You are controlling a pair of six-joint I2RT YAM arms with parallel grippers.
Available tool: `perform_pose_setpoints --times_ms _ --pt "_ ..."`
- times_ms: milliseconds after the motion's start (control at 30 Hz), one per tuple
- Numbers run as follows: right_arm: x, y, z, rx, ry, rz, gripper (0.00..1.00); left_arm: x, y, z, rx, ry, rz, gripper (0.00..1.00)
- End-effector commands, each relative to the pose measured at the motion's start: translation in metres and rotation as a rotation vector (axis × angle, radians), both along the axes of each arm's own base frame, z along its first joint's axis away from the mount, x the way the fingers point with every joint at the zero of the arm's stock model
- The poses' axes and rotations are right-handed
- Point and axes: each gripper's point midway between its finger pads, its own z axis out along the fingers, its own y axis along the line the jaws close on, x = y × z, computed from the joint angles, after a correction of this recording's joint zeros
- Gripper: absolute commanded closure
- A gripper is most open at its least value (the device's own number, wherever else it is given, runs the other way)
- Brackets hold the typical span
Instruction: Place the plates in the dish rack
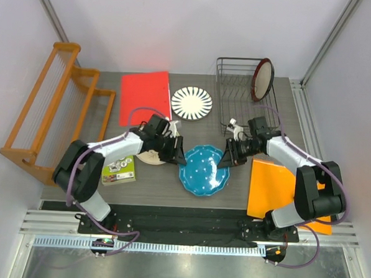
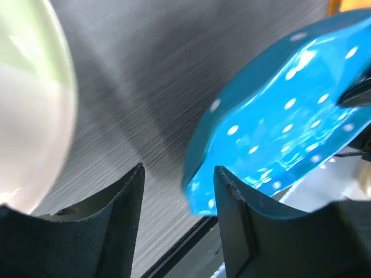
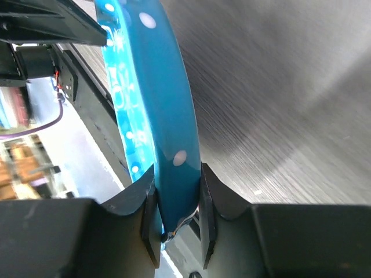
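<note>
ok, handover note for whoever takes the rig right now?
Grippers: left gripper open beside the rim of the blue plate, holding nothing; right gripper shut on the opposite rim.
Done: red-rimmed plate stands in the dish rack.
To do: blue plate, petal plate flat on the table, cream plate next to the left gripper.

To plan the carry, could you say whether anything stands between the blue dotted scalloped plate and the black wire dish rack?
Nothing visible does: bare table lies between the blue dotted scalloped plate, held by the right gripper, and the black wire dish rack. A dark-red-rimmed plate fills only its right end.
</note>
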Motion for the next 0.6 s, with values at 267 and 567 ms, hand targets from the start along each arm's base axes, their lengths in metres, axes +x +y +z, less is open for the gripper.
perform_pose_setpoints --times_ms 267,567 --pt "0.125 -0.007 0.229 0.007 -0.664 -0.123 0.99 0.094 0.109 0.137 0.416 -0.639 0.203 0.01" --pt "0.26 -0.125 0.36 -0.277 -1.166 -0.911 0.99 0.129 0.17 0.166 0.65 -0.77 0.497 0.01"
